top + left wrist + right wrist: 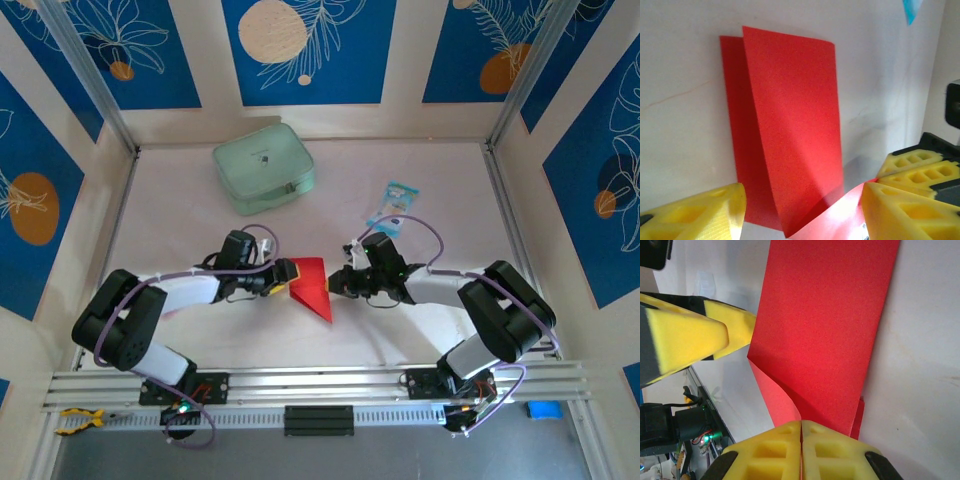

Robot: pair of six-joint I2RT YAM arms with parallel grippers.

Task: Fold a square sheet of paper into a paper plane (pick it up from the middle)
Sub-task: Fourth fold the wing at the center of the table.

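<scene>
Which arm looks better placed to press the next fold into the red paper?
Likely left: the left claw is open at the red paper, free to press, while the right claw is shut on it, holding it.

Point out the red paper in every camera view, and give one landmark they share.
Top external: the red paper lies at the middle of the white table.
Left wrist: red paper at mid-frame, folded, one flap over another.
Right wrist: red paper at top centre, running down to the closed right gripper.
Shared landmark: the white table under the paper.
</scene>
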